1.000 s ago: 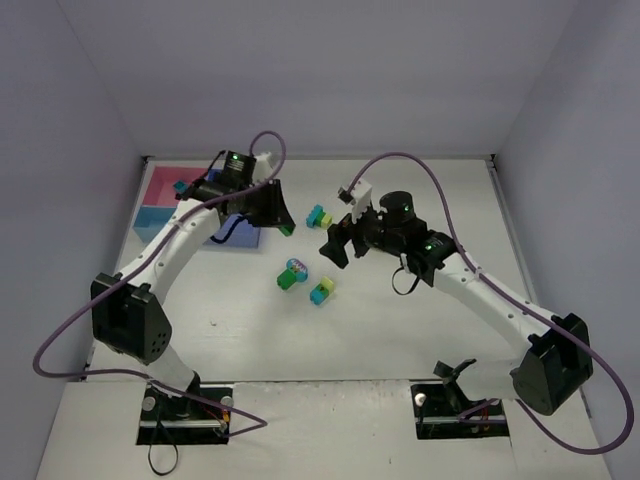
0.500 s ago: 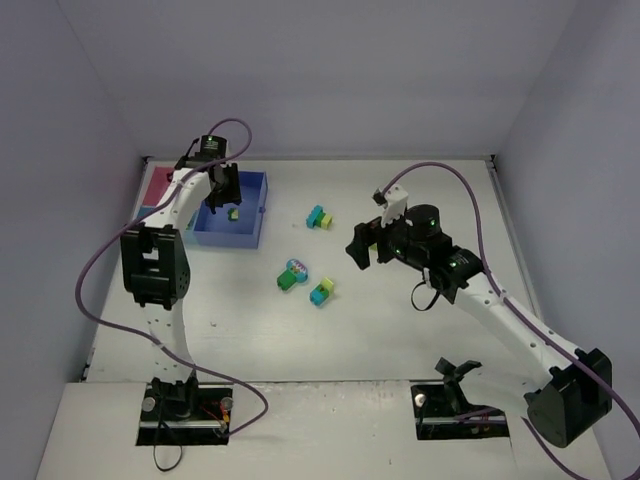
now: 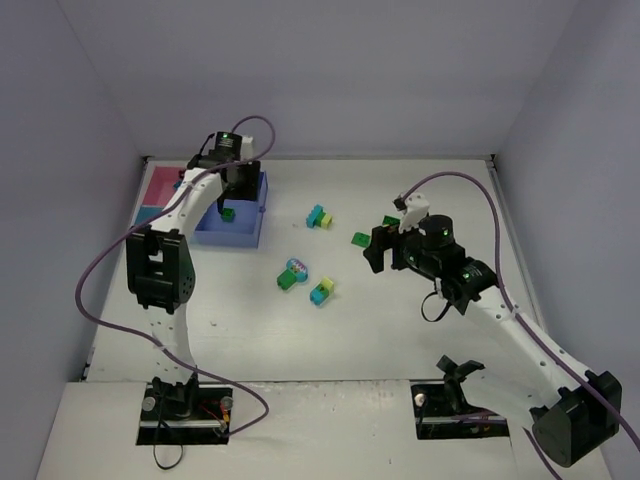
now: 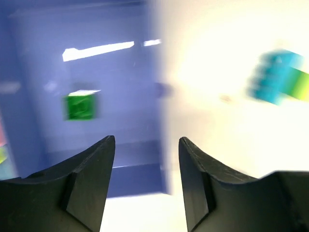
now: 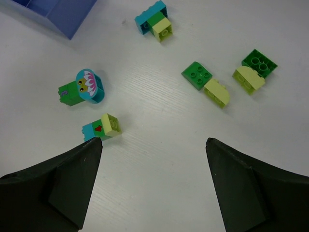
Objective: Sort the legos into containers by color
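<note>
A brick (image 3: 228,213) is lying in the large tray (image 3: 240,238) at the far left. Another tray (image 3: 158,185) is adjoining its left side. Right of the large tray, a brick cluster (image 3: 319,217) is sitting on the table (image 3: 330,345). A toothed brick (image 3: 293,272) and a small stack (image 3: 322,291) are lying nearer, side by side.

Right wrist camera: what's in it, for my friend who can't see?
Five lego clumps in green, yellow-green and teal lie scattered on a white table, one with a toothy face. The open right claw hovers empty above them; a blue tray corner peeks in top left.

Left end effector (image 4: 147,142) opened (green brick (image 4: 79,106) dropped).
</note>
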Motion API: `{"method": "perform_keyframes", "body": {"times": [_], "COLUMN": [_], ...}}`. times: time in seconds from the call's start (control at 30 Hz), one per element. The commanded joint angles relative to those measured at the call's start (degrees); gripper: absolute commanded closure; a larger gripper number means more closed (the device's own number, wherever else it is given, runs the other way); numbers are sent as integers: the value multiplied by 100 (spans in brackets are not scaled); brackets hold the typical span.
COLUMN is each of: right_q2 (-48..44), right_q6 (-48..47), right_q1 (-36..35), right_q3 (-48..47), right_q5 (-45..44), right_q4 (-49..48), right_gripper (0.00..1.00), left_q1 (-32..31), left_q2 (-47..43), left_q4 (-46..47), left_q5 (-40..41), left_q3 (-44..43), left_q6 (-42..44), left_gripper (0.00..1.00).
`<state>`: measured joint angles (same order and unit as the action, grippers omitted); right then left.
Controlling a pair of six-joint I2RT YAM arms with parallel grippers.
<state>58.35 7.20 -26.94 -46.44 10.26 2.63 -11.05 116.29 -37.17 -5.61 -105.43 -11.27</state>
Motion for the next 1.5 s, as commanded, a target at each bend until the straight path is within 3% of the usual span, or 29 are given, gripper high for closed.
{"method": "perform_keyframes", "body": {"times": [0.0,0.17,0.33,0.77,1.3,1.47], "right_q2": [-17,-51,-87,-236,-280,-315], "right_q6": [255,545,853,1055,1073,1046], "right_q1": [171,373,654,1094,1147,1173], "right_q3": [-41,-68,3,407,416,434], "right_q5": [-200,-288,-551,63,318,336], "right_q4": [-18,167,501,580,624,642], "right_gripper": [15,15,15,16,16,16], "left_q1": [-843,-1548,-2058,-2569,-2789,-2771], "left_q2": [-643,-257,446,1730,2627,2452], "left_q4": [595,606,386,746,1124,1133], "left_q5": [-739,-1346,-1847,-2366,-2559,-2656], "left_q3": [101,-91,-856,-1691,-2263,-1947], "left_q6": [1009,2187,2682,3903,3746,3667], "left_gripper": [51,51,51,51,51,68]}}
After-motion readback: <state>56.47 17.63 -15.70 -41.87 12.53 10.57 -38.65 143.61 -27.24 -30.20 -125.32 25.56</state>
